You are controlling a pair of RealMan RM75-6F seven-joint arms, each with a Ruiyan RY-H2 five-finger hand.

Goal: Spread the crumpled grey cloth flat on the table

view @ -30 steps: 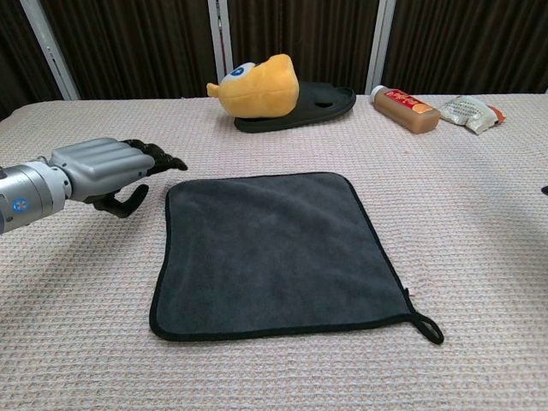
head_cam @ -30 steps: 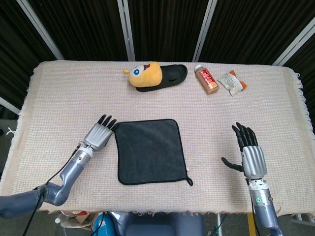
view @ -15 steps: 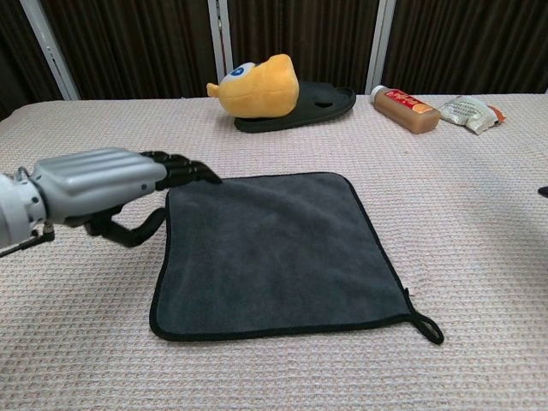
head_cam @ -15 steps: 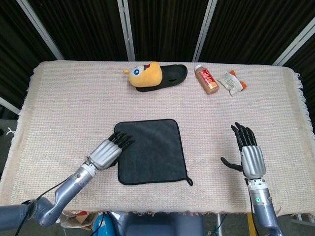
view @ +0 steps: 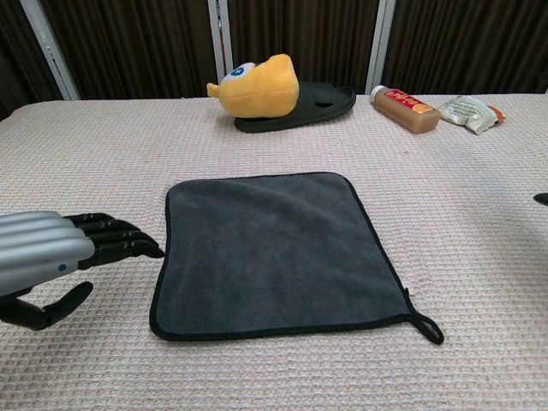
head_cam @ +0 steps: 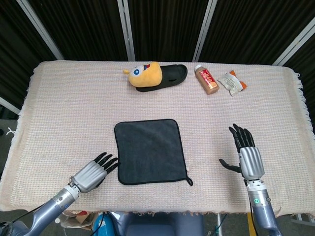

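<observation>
The bench (head_cam: 59, 98), with its woven cream cover, carried everything. The grey cloth (head_cam: 149, 150) lay flat in the middle of it, nearer to my edge, all its corners out and its small hanging loop at the near right corner. To me the spreading looked done.

My left hand (head_cam: 92, 172) was just beside the near left corner of the cloth, fingers stretched and apart, holding nothing; from the head view I could not tell if the fingertips touched the black hem. My right hand (head_cam: 247, 156) stood well apart on the other side, also with fingers spread and empty.

The danger I saw was in my left hand. If it moved sideways while so near the hem, a fingertip could catch the edge and fold or wrinkle that corner. Lifting it straight up first seemed safer to me.

The black slipper with a yellow plush toy on it, the bottle (head_cam: 206, 79) and the small packet (head_cam: 232, 81) lay at the far side, away from all this.

The head view showed both hands and the whole bench. The chest view showed my left hand close, with no gap showing to the hem, but almost nothing of the right one.
</observation>
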